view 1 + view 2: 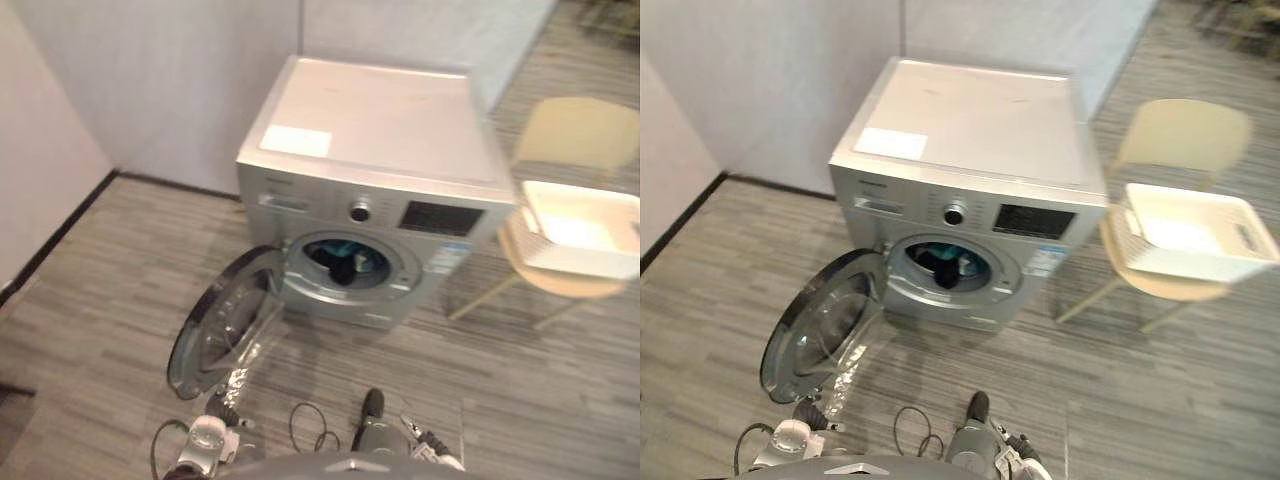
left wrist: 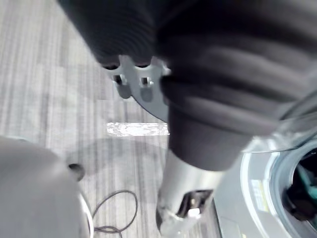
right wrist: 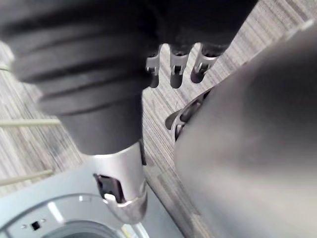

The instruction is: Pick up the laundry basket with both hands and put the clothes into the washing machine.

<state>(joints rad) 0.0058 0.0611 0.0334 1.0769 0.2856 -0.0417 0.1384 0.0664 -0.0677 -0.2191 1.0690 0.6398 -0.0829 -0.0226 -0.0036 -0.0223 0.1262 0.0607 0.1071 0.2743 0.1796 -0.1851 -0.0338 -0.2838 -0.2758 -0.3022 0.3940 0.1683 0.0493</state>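
The laundry basket (image 1: 1175,265) sits on a pale chair (image 1: 1180,135) to the right of the washing machine (image 1: 970,120). It looks empty to me, and dark and teal clothes (image 1: 945,265) already lie in the drum. I judge the loading done, so my care now is to check that nothing trails over the drum's lip. I also want both arms clear of the open door (image 1: 820,330), which swings out to the near left. My left hand (image 2: 208,114) and right hand (image 3: 119,178) hang low and near, loosely uncurled with nothing held. The basket is far right of my right hand and well apart from it.
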